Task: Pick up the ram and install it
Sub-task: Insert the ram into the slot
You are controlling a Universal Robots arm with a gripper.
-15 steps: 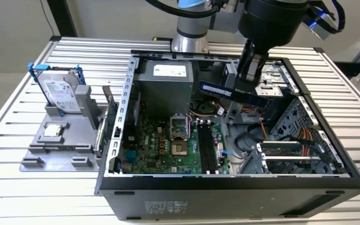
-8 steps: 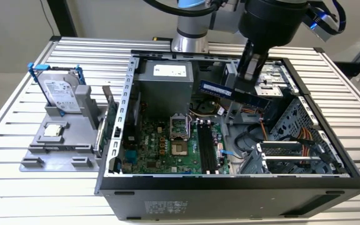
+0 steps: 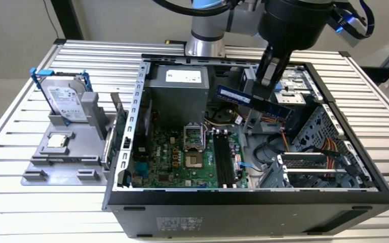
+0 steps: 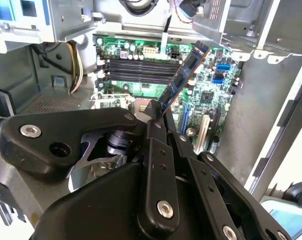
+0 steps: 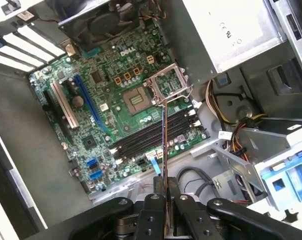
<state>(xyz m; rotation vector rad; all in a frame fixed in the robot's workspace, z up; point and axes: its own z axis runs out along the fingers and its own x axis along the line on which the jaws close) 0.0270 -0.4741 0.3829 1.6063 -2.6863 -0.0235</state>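
Gripping the long, thin, dark ram stick (image 3: 238, 96) in the black pincer (image 3: 267, 85), closed tight on it, high above the open dark metal computer case (image 3: 248, 202). Lying crosswise to the black memory slots (image 5: 151, 137) on the green motherboard (image 5: 108, 107); lowered so, likely jamming, bending, or missing the slot.

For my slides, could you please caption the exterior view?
The gripper holds the ram, tilted, over the open computer case and its motherboard.

Print on the power supply (image 3: 180, 93) and hard drive (image 3: 67, 99) labels is illegible.
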